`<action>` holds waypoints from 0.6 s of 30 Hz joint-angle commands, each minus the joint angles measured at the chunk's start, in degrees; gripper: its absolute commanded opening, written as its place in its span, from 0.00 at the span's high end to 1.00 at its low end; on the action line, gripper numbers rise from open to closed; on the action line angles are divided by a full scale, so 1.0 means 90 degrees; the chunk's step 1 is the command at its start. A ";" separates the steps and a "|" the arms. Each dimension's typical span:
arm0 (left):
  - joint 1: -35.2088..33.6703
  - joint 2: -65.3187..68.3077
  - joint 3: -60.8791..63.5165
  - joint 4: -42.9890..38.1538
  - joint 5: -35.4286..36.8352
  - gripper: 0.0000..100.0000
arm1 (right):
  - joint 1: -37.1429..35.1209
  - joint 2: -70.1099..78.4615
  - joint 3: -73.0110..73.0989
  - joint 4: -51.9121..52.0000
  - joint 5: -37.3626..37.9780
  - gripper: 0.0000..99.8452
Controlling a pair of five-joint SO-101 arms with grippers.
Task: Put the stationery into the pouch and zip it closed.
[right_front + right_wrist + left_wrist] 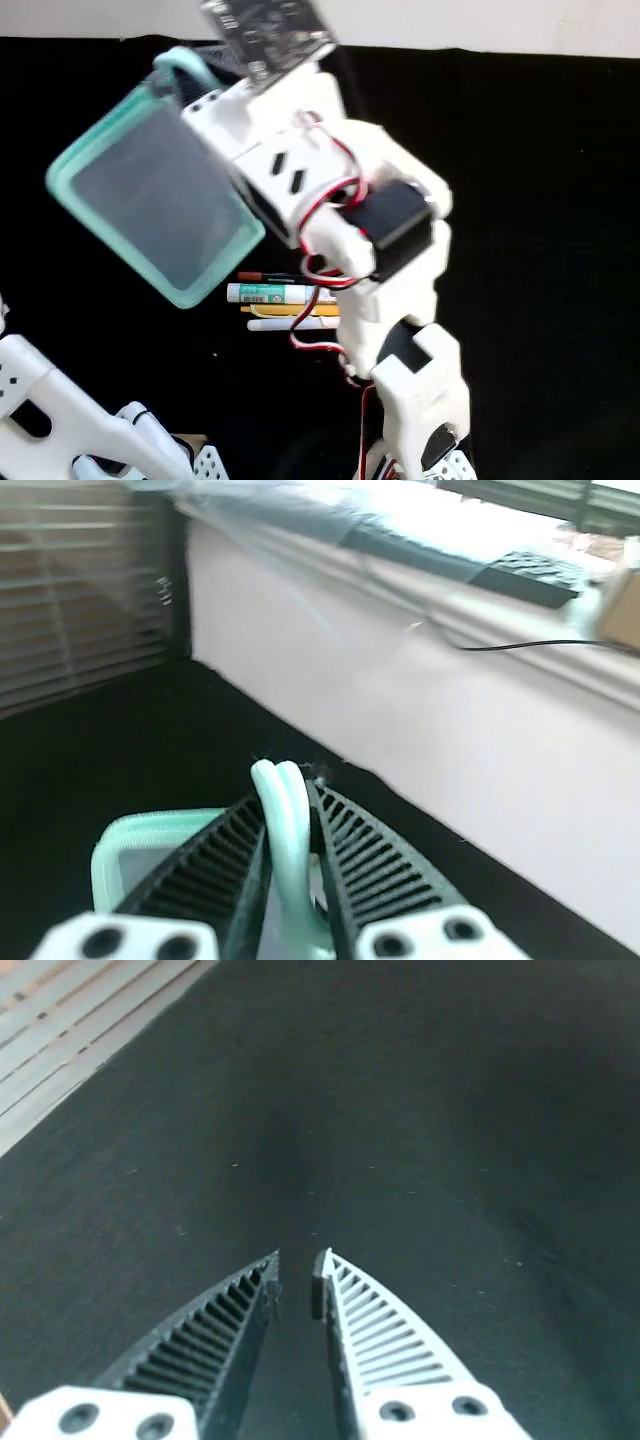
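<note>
A clear pouch (150,200) with a mint-green border hangs tilted in the air over the black table. My right gripper (288,815) is shut on the pouch's green loop (285,830), raised high near the table's back; the right arm (330,190) covers the middle of the high view. Several pens and markers (285,300) lie in a bundle on the table below the pouch, partly behind the arm. My left gripper (298,1275) hovers over bare black cloth, its fingers a narrow gap apart with nothing between them. The left arm (60,420) sits at the front left corner.
The black tablecloth (540,250) covers the whole table, with a white wall (480,740) along its back edge. Bare room lies to the right of the arm. A keyboard (450,550) rests on a ledge behind the wall.
</note>
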 commanded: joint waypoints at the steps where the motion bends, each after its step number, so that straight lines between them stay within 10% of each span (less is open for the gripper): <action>1: 0.0493 -0.0034 -0.0044 0.0098 0.0029 0.91 | 0.0298 -0.0083 -0.0435 -0.0259 0.0117 0.99; 18: 0.1802 -0.0024 -0.0054 0.0293 0.0635 0.91 | 0.0611 -0.0923 -0.0366 -0.1597 0.1192 0.99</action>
